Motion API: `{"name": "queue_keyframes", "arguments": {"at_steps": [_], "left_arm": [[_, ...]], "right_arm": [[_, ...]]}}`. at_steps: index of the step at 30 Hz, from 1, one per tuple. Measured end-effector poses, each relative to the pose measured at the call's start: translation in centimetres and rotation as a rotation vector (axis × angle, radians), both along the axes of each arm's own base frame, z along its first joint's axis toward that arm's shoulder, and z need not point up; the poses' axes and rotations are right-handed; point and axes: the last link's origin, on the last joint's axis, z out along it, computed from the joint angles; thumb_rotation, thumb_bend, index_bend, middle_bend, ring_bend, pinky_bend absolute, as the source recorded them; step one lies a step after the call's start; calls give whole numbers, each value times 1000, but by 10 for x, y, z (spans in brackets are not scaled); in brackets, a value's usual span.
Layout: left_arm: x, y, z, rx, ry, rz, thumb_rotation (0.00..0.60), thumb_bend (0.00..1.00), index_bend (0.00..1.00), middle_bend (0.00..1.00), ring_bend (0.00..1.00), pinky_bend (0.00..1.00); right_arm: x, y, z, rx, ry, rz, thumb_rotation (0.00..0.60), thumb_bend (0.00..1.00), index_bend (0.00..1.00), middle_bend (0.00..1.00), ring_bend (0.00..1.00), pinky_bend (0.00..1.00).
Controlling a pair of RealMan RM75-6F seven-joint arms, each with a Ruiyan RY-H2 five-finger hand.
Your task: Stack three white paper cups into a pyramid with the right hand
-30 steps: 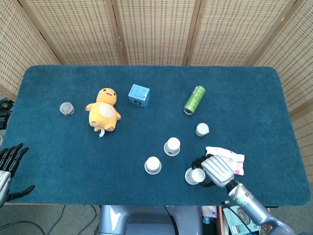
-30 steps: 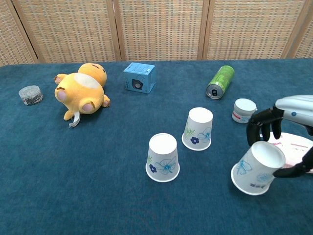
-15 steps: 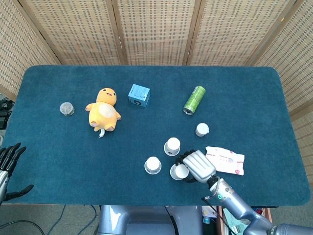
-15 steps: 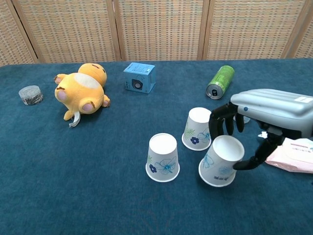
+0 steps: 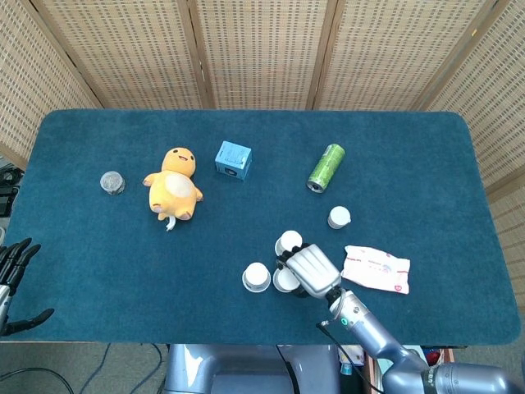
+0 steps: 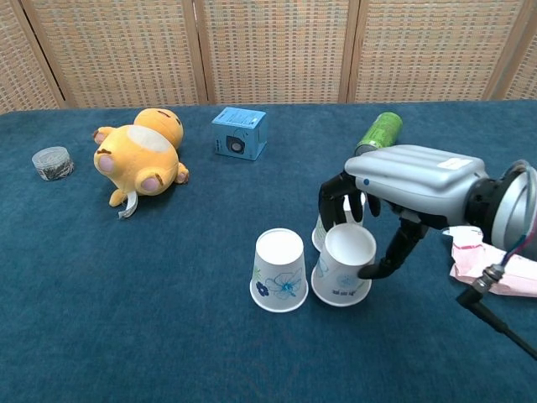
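Note:
Three white paper cups with blue flower prints stand upside down near the table's front. My right hand (image 6: 394, 189) (image 5: 308, 267) grips one cup (image 6: 342, 264) (image 5: 285, 280), tilted, its rim right beside a second cup (image 6: 279, 270) (image 5: 257, 277). The third cup (image 5: 288, 243) stands just behind them; in the chest view the held cup and my fingers mostly hide that third cup (image 6: 320, 234). My left hand (image 5: 15, 279) hangs off the table's front left corner, fingers spread, holding nothing.
A yellow plush toy (image 6: 138, 155), a blue box (image 6: 238, 133), a green can (image 6: 379, 129) lying on its side and a small round tin (image 6: 52, 163) sit farther back. A small white jar (image 5: 338, 217) and a wipes packet (image 5: 376, 268) lie to the right.
My right hand has carried the cup leftward, from beside the wipes packet to right beside the front cup. The left hand has barely moved.

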Motion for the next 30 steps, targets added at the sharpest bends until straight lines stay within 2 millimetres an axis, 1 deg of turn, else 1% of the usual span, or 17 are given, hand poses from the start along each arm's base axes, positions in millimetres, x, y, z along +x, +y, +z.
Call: {"name": "queue_keyframes", "arguments": {"at_steps": [3,7,10,12,13,14,16,17,18,22,25,28,30], "left_arm": [[0,0,0,1,0,3,600,44,0,0,0,0],[0,0,0,-10,-8,2,600,44,0,0,0,0],[-1,1,0,-11,-11,8,600,43,0,0,0,0],[-1,2,1,-10,-11,9,600,44,0,0,0,0],[-2,2,1,-9,-11,9,600,44,0,0,0,0],[-2,2,1,-9,-11,9,600,44,0,0,0,0],[-2,2,1,-9,-10,10,600,44,0,0,0,0],[-2,2,1,-10,-10,10,600,44,0,0,0,0],[-2,2,1,-10,-10,10,600,44,0,0,0,0],[-2,1,1,-10,-10,9,600,44,0,0,0,0],[-1,1,1,-10,-11,7,600,44,0,0,0,0],[-2,1,1,-8,-11,7,600,44,0,0,0,0],[-2,1,1,-7,-10,8,600,44,0,0,0,0]], "right_arm": [[6,-1,-4,0,-3,4,600,343,485,557,466,496],[8,-4,-7,-7,7,3,600,343,485,552,466,496],[8,-6,-9,-14,15,-2,600,339,485,529,466,496],[9,-8,-10,-14,18,-6,600,291,479,470,457,490],[10,-8,-10,-12,17,-7,600,243,457,414,428,467],[10,-7,-9,-9,18,-9,600,195,419,347,376,426],[10,-7,-7,-4,21,-9,600,153,344,247,281,348],[10,-7,-5,-2,23,-10,600,142,318,212,250,321],[9,-6,-4,-2,24,-11,600,141,309,198,239,312],[10,-5,0,3,20,-15,600,140,303,175,221,300],[11,-3,3,2,14,-14,600,140,296,176,212,289],[14,-3,10,-7,-6,-13,600,141,296,199,212,289],[18,-5,19,-24,-33,-14,600,140,296,202,212,289]]}}
